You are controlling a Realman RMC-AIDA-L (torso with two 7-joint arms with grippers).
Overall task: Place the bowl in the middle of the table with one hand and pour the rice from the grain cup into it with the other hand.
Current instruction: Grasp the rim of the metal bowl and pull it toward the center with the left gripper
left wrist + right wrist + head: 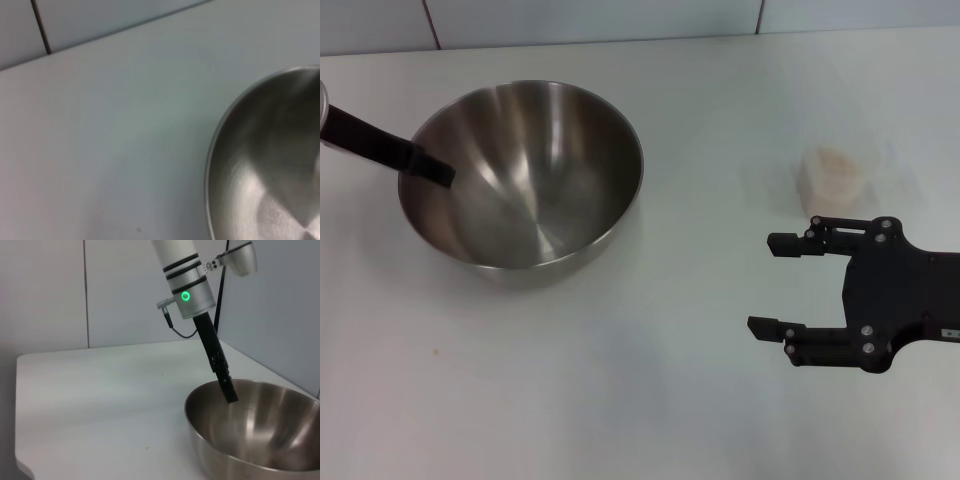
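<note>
I see bowl [523, 184] on table [620, 400], left of centre. Left gripper [428, 165] at its left rim, seemingly clamped there. Right gripper [775, 285] spread wide, holding nothing, near grain cup [834, 176] with rice [833, 160], upright at right.

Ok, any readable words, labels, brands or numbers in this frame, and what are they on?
None readable.
Small white label on the black two-finger right gripper: too small to read.
Large stainless-steel bowl, clear plastic grain cup, white table, left gripper: no markings.
</note>
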